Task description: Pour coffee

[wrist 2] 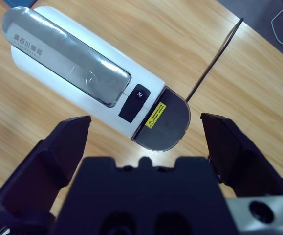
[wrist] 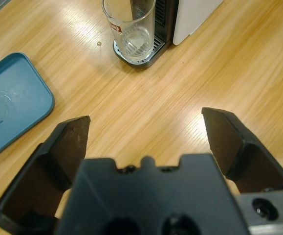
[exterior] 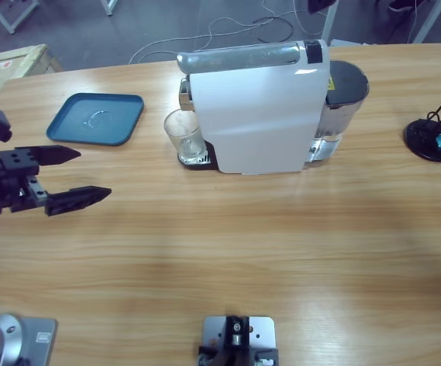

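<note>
Left gripper [exterior: 83, 177] spread wide, nothing held. Glass [wrist: 129, 28] seen straight ahead, well apart, on drip tray under coffee machine [exterior: 258, 107]; coffee not discernible inside. Right gripper [wrist 2: 146, 125] wide, above machine. Risk judged: off-centre approach, glass knocked over.

Even, bright overhead light; soft glare streaks the table [wrist: 146, 112] near the glass [wrist: 129, 29]; wrist-view jaws blur close up.

white coffee machine [exterior: 262, 114], blue tray [exterior: 96, 119], clear glass [exterior: 183, 134]
</note>
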### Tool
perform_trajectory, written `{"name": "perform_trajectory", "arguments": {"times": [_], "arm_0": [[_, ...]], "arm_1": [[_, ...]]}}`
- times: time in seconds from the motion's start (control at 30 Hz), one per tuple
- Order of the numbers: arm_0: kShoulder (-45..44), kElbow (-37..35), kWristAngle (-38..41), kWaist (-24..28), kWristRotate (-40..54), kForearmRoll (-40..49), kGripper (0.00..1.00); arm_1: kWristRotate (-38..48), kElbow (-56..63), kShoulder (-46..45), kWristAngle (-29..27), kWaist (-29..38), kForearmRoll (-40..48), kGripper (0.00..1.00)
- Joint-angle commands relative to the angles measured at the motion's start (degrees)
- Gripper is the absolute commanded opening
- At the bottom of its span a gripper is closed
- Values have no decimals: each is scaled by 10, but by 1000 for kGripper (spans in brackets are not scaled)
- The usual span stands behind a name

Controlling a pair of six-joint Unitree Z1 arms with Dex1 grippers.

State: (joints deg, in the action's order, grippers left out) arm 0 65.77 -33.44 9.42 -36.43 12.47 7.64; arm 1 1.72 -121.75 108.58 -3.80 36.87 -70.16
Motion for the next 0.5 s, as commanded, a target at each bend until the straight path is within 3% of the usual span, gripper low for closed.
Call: {"name": "perform_trajectory", "arguments": {"times": [0.03,0.23,0.5], "arm_0": [[8,14,-7,-5,-6,-4,982],[16,14,-7,-5,-6,-9,982],[32,17,-6,-5,-8,-23,982]], "arm_1": [[-47,-21,62,-5,-13,4,0],[-47,-40,92,19,-18,-9,0],[-53,-28,102,8,-18,-13,0]]}}
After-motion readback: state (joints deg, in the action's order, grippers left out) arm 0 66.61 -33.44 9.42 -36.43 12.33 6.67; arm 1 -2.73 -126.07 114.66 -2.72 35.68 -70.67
